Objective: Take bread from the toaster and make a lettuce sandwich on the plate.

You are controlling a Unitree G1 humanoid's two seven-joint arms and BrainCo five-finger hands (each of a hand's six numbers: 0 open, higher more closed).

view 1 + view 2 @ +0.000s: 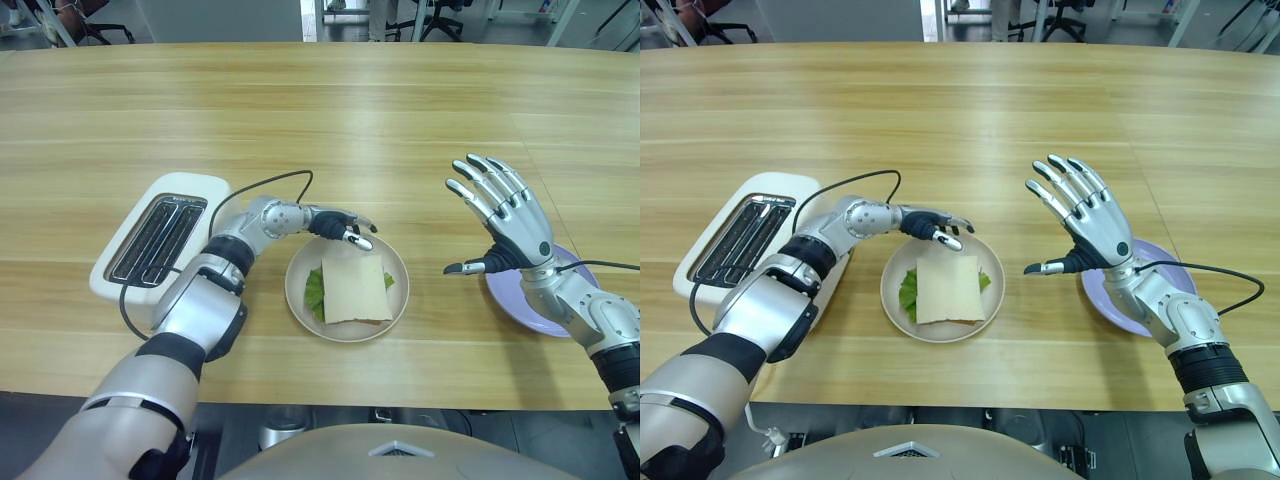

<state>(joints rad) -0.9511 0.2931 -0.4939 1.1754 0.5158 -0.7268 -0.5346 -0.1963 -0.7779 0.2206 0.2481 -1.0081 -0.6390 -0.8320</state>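
A cream plate [298, 304] near the table's front holds a sandwich: a pale bread slice [353, 288] on top, green lettuce [314, 290] showing at its left edge. My left hand [342, 226] hovers at the plate's far rim, just above the bread's top edge, fingers loosely extended and holding nothing. The white toaster [158, 232] lies to the left with its slots dark. My right hand [497, 212] is raised to the right of the plate, fingers spread wide, empty.
A lilac plate [520, 305] sits under my right wrist near the front right. A black cord [268, 181] loops from my left arm. Chairs and table legs stand beyond the far edge.
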